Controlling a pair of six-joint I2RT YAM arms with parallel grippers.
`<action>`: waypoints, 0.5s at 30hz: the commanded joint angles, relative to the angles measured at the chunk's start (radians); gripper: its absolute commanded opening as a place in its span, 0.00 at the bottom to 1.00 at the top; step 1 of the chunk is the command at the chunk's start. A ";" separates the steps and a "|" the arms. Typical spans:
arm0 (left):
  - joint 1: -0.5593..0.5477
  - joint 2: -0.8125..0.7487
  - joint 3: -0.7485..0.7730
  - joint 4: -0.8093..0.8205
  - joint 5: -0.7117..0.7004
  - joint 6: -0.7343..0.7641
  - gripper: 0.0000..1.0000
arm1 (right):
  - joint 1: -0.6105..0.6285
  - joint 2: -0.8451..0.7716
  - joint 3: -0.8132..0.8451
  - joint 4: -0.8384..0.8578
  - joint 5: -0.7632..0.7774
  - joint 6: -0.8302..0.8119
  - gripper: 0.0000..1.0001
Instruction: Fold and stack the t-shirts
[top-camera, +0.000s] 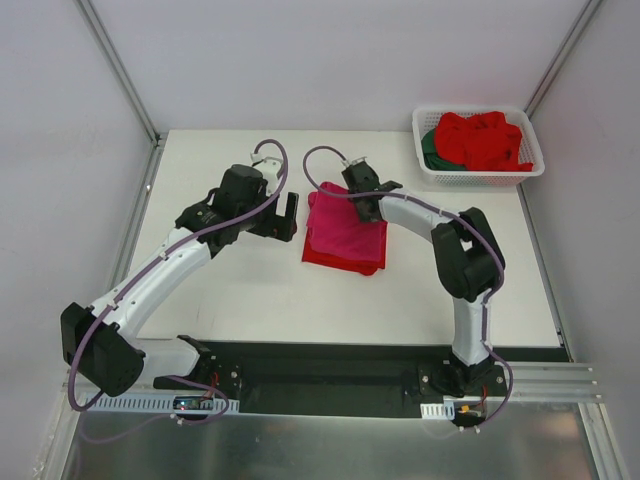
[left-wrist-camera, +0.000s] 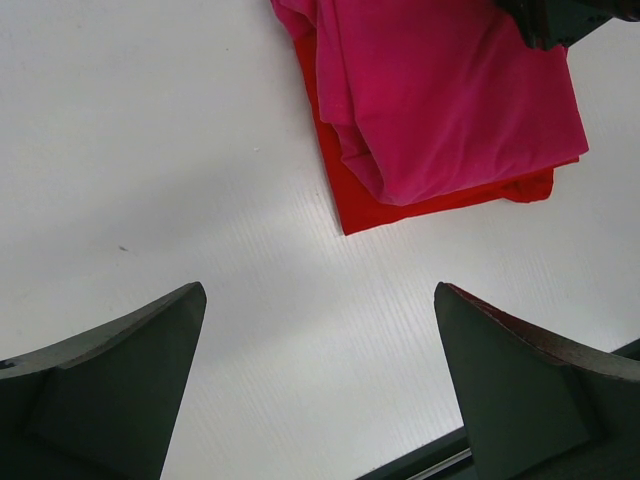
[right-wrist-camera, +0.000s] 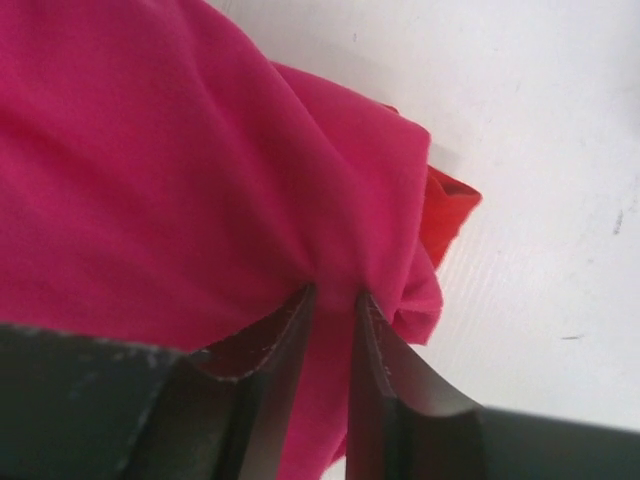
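Right jaws pinched a far-corner fold of pink shirt (right-wrist-camera: 150, 150) lying on red shirt (left-wrist-camera: 375, 215); left jaws spread, empty. Cloth judged limp, light; hold at corners

No readable text, label, brand, number or sign is showing anywhere in the three views.

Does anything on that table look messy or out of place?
Only a little. The pink t-shirt sits slightly askew on the folded red t-shirt, and one corner is bunched up where the right gripper pinches it.
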 joint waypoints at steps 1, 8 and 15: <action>-0.015 -0.005 -0.007 -0.006 -0.012 0.008 0.99 | -0.012 0.047 0.075 -0.088 -0.005 -0.017 0.27; -0.019 -0.019 -0.009 -0.006 -0.011 0.002 0.99 | -0.013 0.010 0.049 -0.083 0.045 -0.012 0.45; -0.031 -0.032 -0.012 -0.006 -0.012 0.001 0.99 | 0.039 -0.207 -0.152 0.091 0.214 -0.046 0.60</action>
